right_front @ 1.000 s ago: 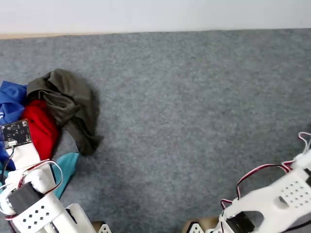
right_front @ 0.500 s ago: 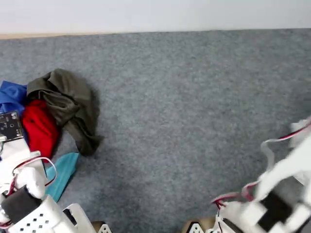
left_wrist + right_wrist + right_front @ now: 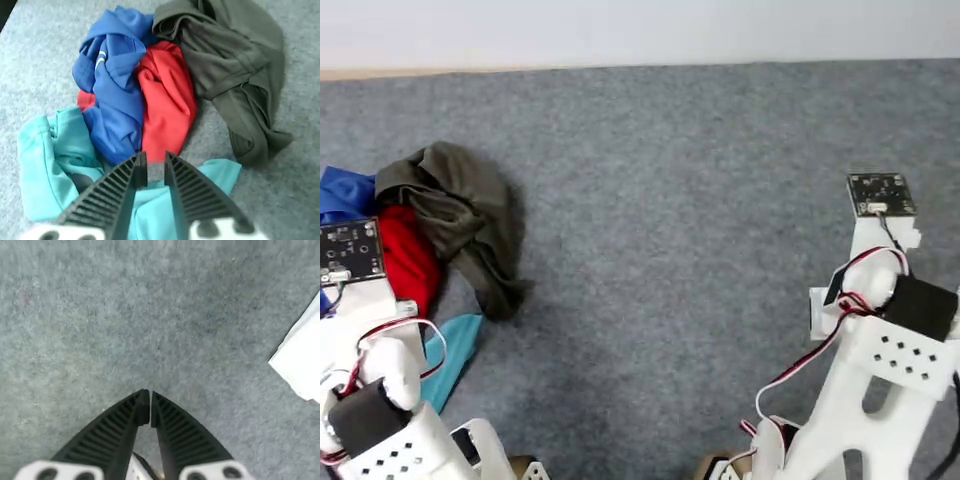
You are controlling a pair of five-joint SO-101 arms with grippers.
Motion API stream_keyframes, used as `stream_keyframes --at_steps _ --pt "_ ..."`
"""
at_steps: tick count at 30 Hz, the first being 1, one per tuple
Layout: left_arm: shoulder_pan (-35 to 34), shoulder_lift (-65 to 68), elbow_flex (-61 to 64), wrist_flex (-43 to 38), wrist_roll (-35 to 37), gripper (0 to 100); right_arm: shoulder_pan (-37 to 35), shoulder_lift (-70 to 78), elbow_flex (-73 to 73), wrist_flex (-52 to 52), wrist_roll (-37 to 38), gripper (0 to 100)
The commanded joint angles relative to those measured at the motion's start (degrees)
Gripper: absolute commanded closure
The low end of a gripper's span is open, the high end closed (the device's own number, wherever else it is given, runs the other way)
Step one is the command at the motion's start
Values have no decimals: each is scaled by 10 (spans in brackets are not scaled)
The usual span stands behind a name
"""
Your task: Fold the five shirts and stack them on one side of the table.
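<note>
Four crumpled shirts lie heaped at the left edge of the grey worktop (image 3: 700, 200), none of them folded. The olive shirt (image 3: 460, 215) sprawls farthest toward the middle, one flap trailing toward the near edge. The red shirt (image 3: 408, 255) is bunched against it, and the blue shirt (image 3: 342, 195) laps over the red one's other side (a pale stripe shows on a blue fold in the left wrist view). The teal shirt (image 3: 450, 355) lies nearest the arms' bases, its edge tucked under the blue cloth. The left hand (image 3: 156, 162) hangs over the teal shirt, just short of the blue and red ones, its fingers parted by a narrow gap and grasping nothing. In the high view the left arm (image 3: 370, 340) stands over the near side of the heap. The right arm (image 3: 880, 350) stands along the right side of the worktop, well apart from the clothes. The right hand (image 3: 150, 397) is clenched, tips together and empty, above bare grey surface
</note>
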Motion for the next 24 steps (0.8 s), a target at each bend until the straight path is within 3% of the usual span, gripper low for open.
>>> stream_keyframes --at_steps 1,5,14,19,24 --pt "4 40 -46 -11 0 924 -7 -11 -1 -11 19 984" --pt "33 167 -116 -10 49 925 -5 -11 0 -3 19 987" --pt "257 439 -335 55 115 927 70 -12 -1 17 17 987" --pt "295 524 -398 68 113 920 120 -15 -1 34 19 987" --pt "270 593 -417 70 79 849 156 -16 -1 45 19 987"
